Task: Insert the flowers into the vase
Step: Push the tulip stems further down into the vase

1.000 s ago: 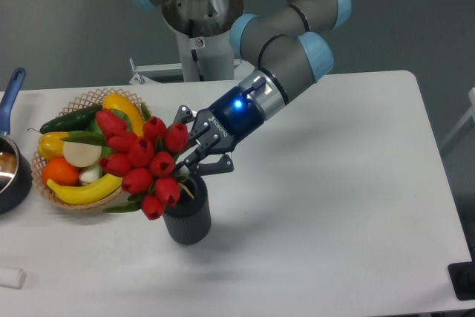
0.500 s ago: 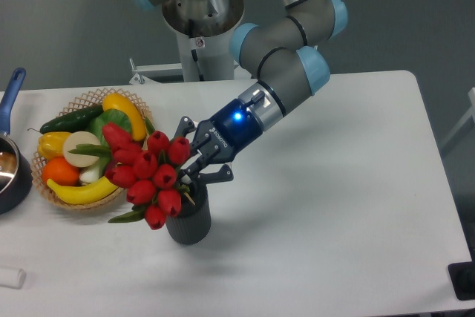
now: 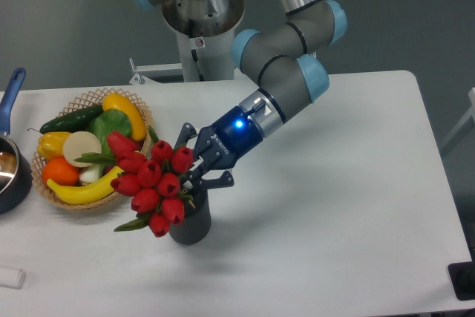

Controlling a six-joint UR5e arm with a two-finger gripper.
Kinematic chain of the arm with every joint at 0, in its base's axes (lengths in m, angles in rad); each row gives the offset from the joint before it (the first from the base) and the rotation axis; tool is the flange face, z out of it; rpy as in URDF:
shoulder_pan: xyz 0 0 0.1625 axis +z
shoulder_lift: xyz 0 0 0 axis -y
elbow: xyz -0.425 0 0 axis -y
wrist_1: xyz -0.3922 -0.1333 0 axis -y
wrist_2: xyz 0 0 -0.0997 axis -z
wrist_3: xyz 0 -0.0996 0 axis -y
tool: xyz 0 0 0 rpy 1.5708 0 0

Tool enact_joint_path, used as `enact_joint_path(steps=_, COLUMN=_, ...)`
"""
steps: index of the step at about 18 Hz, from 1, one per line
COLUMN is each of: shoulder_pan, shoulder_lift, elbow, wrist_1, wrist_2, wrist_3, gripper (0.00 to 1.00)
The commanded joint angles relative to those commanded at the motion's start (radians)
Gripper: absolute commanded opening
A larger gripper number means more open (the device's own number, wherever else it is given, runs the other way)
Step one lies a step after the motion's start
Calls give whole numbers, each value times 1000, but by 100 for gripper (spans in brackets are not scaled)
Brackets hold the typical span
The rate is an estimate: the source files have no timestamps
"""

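Note:
The flowers (image 3: 152, 180), a bunch of red tulip buds with green leaves, lean to the left over the mouth of the vase (image 3: 190, 222), their stems reaching down into it. This vase is a short dark grey ribbed cylinder standing upright at the table's front centre. My gripper (image 3: 196, 165) comes in from the upper right, tilted down to the left, and is shut on the flowers' stems just above the vase's rim. The buds hide the stems and most of the vase's mouth.
A wicker basket (image 3: 87, 96) of fruit and vegetables stands just left of the flowers. A dark pot (image 3: 10, 176) with a blue handle sits at the left edge. A small white object (image 3: 10, 278) lies front left. The arm's base (image 3: 200, 27) stands behind.
My gripper has carried the flowers a little way down, closer to the vase. The vase has not moved.

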Motion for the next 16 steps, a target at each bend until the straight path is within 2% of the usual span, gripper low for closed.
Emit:
enact_joint_path(steps=14, shoulder_pan=0, shoulder_lift=-20, elbow=-6, wrist_1=-2, wrist_2=0, wrist_3=5, gripper=32)
enact_joint_path(steps=16, shoulder_pan=0, shoulder_lift=-20, elbow=-2, wrist_1=0, wrist_2=0, wrist_3=5, gripper=42)
